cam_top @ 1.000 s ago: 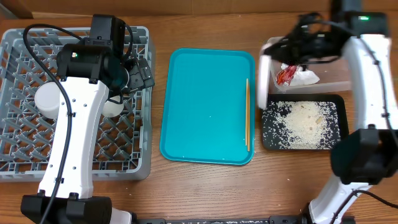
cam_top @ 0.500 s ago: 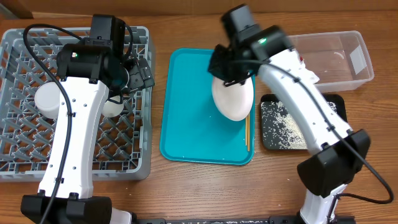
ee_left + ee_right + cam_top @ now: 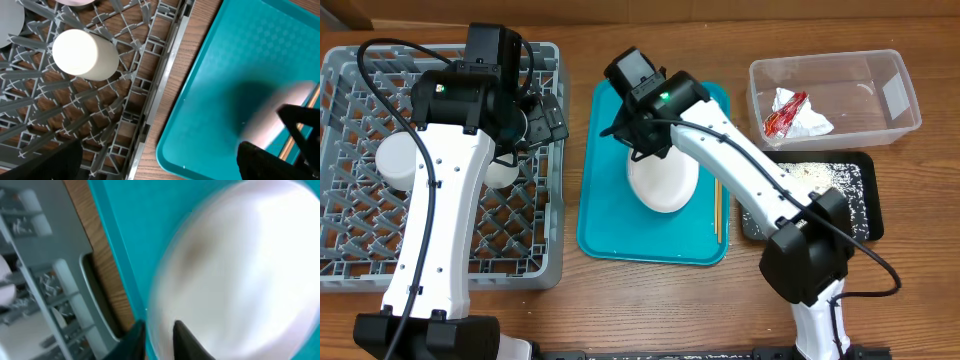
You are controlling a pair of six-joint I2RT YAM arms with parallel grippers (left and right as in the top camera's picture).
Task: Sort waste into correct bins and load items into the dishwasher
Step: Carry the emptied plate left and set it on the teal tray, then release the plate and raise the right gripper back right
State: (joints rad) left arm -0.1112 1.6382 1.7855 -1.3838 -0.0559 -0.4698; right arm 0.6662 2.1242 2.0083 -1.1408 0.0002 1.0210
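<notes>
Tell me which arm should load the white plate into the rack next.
Left. The right fingers are letting go of the plate above the tray, beside the rack; the left fingers sit open and empty over the rack.

The overhead camera is looking straight down on the whole table [image 3: 650, 300] from high up. The left wrist camera is facing down, nearer, taking in the rack [image 3: 125, 100] and tray [image 3: 240, 60]. The right wrist camera is sitting very close to the plate [image 3: 240, 270], sharing that tray and rack edge

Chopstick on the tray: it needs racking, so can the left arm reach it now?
Probably not: the right arm and its plate hang over the tray between the left hand and the chopstick.
</notes>
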